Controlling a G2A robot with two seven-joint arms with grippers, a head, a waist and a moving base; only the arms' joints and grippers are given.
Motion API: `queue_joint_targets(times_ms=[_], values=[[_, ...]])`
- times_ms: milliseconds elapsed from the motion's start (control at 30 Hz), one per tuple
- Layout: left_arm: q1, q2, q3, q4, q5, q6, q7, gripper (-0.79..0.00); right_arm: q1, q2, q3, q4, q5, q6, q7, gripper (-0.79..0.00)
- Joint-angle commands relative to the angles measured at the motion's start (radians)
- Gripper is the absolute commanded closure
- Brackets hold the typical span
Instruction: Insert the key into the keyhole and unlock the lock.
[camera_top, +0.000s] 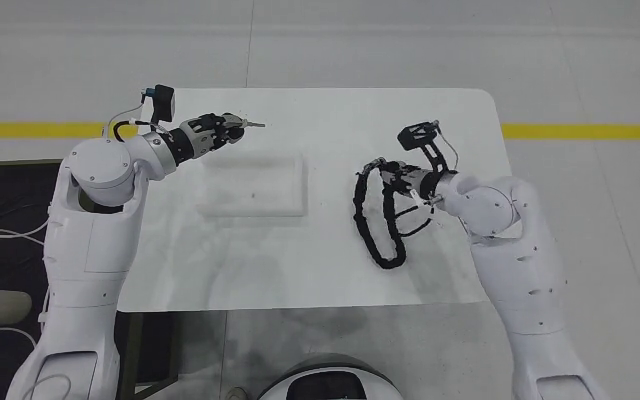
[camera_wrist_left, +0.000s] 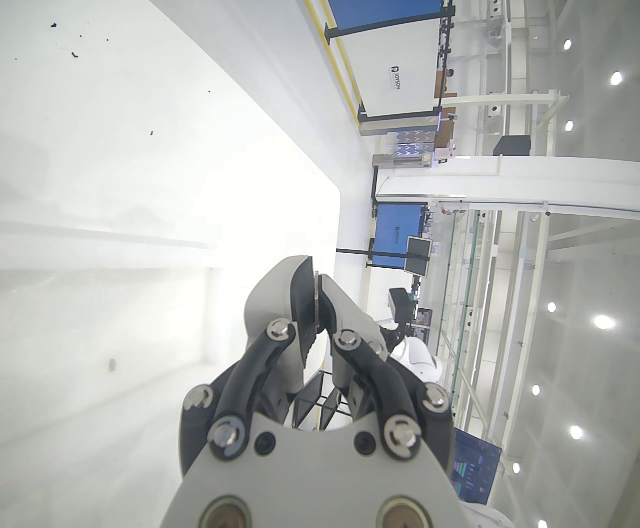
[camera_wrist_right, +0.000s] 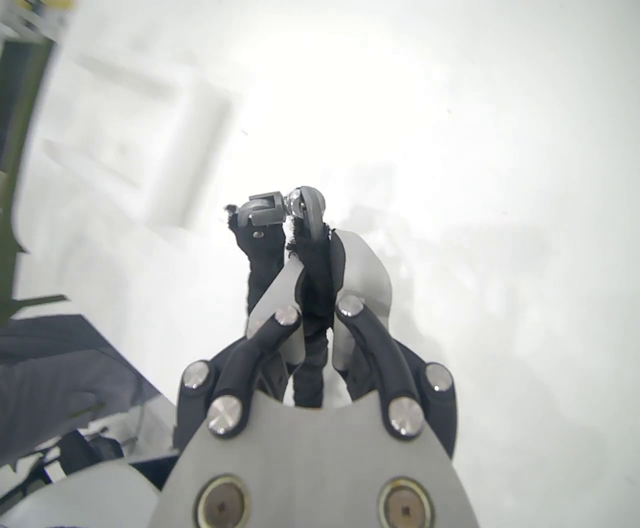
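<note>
My left gripper is shut on a thin metal key, held edge-on between the pads, its blade pointing right over the table's far left part. A black fabric-covered cable lock hangs looped from my right gripper over the right half of the table. My right gripper is shut on the lock's cable near its end. Just past those fingertips the lock's grey metal head sticks out, with a blocky part and a rounded shiny part.
A white shallow tray sits on the white table between the two arms. The table's far edge and rounded corner lie just beyond the left gripper. A yellow floor line runs behind the table.
</note>
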Motion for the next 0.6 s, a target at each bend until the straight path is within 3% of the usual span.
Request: queue_joint_targets(times_ms=[0, 167, 300, 433, 567], values=[[0.0, 0.0, 0.0, 0.0, 0.0, 0.0, 0.0, 0.0, -0.065, -0.003, 0.034, 0.004, 0.177, -0.068, -0.152, 0.0], [0.0, 0.0, 0.0, 0.0, 0.0, 0.0, 0.0, 0.0, -0.127, -0.018, 0.03, 0.075, 0.603, -0.249, -0.292, 0.0], [0.0, 0.0, 0.0, 0.0, 0.0, 0.0, 0.0, 0.0, -0.113, -0.031, -0.026, 0.171, 0.861, -0.332, -0.267, 0.0], [0.0, 0.0, 0.0, 0.0, 0.0, 0.0, 0.0, 0.0, -0.078, -0.041, -0.078, 0.239, 0.993, -0.36, -0.203, 0.0], [0.0, 0.0, 0.0, 0.0, 0.0, 0.0, 0.0, 0.0, -0.07, -0.04, -0.08, 0.25, 0.965, -0.352, -0.193, 0.0]])
